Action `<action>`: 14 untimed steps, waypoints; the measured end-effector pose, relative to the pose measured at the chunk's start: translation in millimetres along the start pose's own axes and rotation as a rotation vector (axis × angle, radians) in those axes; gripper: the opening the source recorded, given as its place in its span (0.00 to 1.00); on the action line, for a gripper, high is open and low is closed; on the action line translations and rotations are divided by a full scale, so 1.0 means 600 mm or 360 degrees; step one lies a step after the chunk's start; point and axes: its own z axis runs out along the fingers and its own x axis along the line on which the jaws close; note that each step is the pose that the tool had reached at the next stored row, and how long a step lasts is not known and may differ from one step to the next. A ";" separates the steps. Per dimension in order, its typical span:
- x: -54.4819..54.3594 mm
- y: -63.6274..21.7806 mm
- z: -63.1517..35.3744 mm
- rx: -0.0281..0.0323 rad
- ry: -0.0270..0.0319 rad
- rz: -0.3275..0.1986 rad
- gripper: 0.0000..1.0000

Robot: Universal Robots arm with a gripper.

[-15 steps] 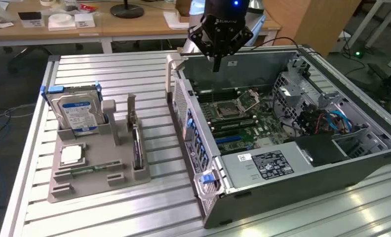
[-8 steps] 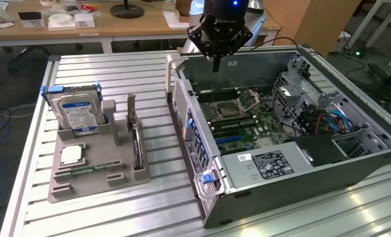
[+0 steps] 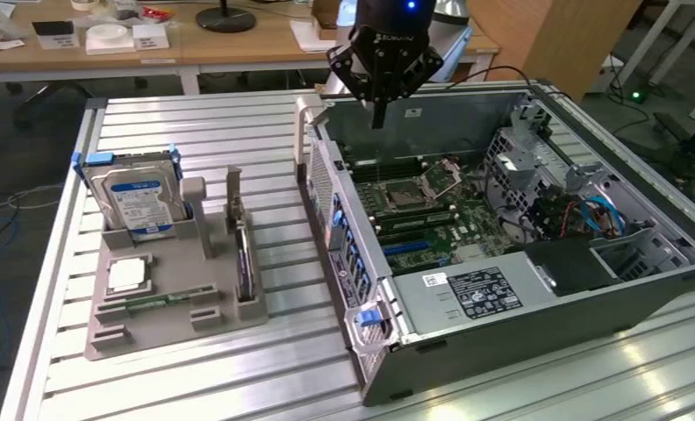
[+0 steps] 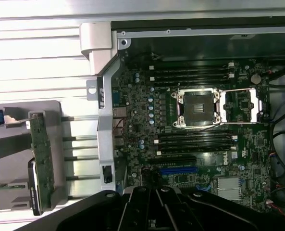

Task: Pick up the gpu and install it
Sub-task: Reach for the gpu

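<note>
Hovering over the open case, the gripper had its fingers pinched together with nothing in them, while the gpu sat edge-on in the grey holder, well off to the exterior view's left near the hard drive. Biggest risk imo was the grab: that card was thin and stood between posts, so an off-centre pinch could've tipped or dropped it. A sloppy swing could also have clipped the case wall

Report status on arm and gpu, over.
Gripper shut, empty, above open computer case. Gpu upright in grey holder, untouched. Case wall stands between them.
</note>
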 end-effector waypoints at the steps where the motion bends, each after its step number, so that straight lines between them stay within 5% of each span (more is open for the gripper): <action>1: 0.002 0.000 0.000 0.00000 0.00001 0.0000 0.11; 14: 0.022 -0.002 0.000 -0.00002 0.00000 0.0000 0.11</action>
